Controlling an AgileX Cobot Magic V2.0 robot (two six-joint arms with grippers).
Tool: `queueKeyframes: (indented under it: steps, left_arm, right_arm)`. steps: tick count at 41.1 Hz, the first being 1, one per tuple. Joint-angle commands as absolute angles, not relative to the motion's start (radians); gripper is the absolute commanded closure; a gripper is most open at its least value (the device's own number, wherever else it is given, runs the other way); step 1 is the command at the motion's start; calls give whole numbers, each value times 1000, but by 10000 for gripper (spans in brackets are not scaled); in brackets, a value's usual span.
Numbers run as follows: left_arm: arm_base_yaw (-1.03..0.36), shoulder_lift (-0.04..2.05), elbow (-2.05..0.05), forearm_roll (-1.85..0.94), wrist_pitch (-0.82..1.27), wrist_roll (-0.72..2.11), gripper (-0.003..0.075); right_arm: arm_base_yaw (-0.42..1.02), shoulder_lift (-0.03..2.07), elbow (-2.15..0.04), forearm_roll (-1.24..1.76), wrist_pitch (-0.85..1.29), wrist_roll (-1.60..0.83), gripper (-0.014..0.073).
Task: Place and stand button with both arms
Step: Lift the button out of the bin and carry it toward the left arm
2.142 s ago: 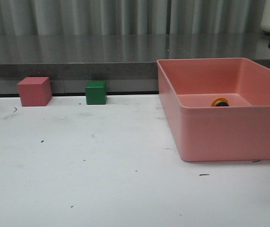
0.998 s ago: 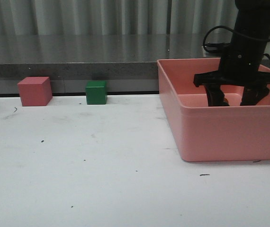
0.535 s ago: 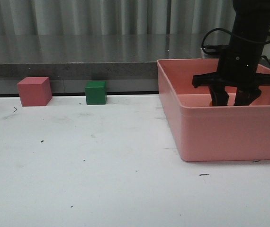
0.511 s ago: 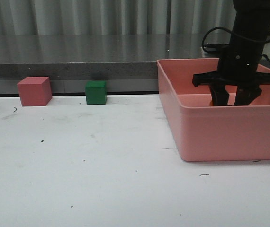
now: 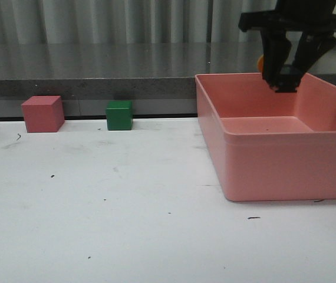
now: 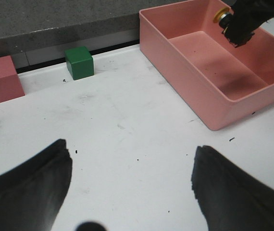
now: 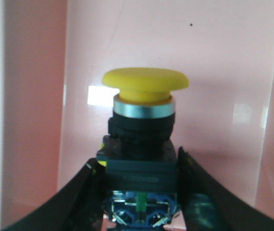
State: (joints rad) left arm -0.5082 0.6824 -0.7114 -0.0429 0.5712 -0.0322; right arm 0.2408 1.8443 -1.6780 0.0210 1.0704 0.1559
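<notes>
**Button held above the bin**

Pale lettering is seen on the black body of the button (image 7: pixel 144 139), too blurred to be read. The white table (image 5: pixel 127 212) is scuffed and speckled; behind it a grey ledge (image 5: pixel 97 71) and pleated curtain (image 5: pixel 127 20) are seen. The pink bin (image 5: pixel 274 159) at 3 o'clock holds nothing visible. The button is clamped in the right gripper (image 5: pixel 281 79) above the bin's floor. The left gripper (image 6: pixel 130 192) is spread apart over the table. A pink cube (image 5: pixel 42 113) and green cube (image 5: pixel 119 115) are placed at 10 and 11 o'clock.
</notes>
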Motion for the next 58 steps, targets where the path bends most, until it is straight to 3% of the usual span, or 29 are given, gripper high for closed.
queueKeyframes:
  steps: [1,12,23,47,58]
  left_arm:
    - [-515,687,-743,-45,497,-34,206]
    - [-515,687,-743,-45,497,-34,206]
    - [-515,687,-743,-45,497,-34,206]
    - [-515,687,-743,-45,497,-34,206]
    - [-515,687,-743,-45,497,-34,206]
  right_arm:
    - [287,1740,-1711,24,1081,156,356]
    - [515,1713,-1732,18,1135,207,356]
    - [713,1836,-1844,-87,1151,409,356]
    - [761,2194,-2071,-90,1144,685,356]
    - [762,2271,-2111,0,1080,694,354]
